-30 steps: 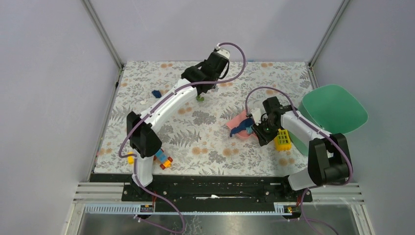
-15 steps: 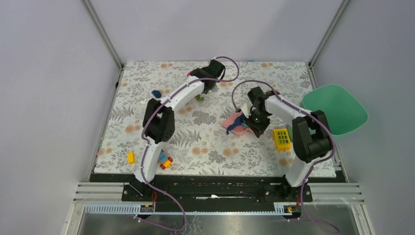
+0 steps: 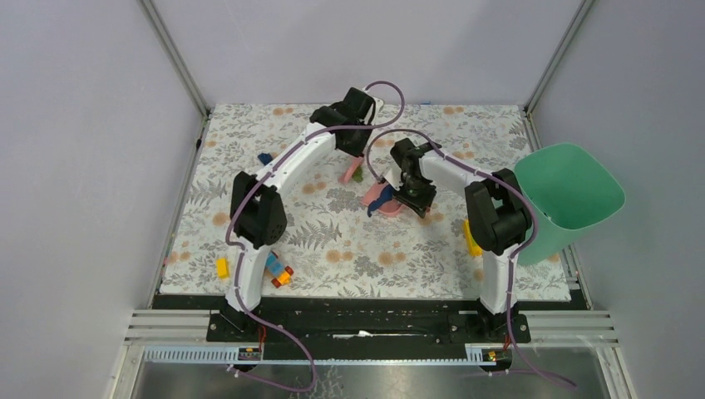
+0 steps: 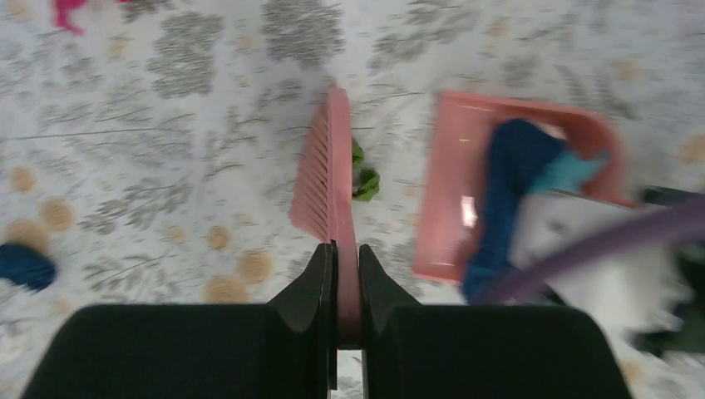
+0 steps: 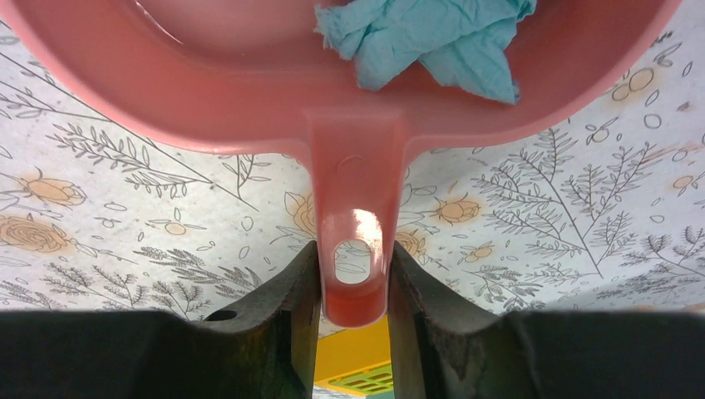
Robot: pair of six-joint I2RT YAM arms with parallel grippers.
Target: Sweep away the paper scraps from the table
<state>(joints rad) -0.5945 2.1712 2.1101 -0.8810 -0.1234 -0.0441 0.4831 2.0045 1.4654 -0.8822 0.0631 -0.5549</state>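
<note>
Right wrist view: your right pincer (image 5: 353, 278) clamps the dustpan (image 5: 249, 100) handle, with a teal scrap (image 5: 424, 41) inside. Farther out, your left pincer (image 4: 347, 258) grips the brush (image 4: 328, 166), and a green scrap (image 4: 363, 176) lies on the desk (image 4: 166, 125) between brush and dustpan. Tilting the dustpan could spill collected scraps, and a fast stroke could flick the green one past.

Only a narrow gap lies between brush (image 4: 322, 179) and dustpan (image 4: 453, 154), with a green scrap (image 4: 363, 176) in it.
</note>
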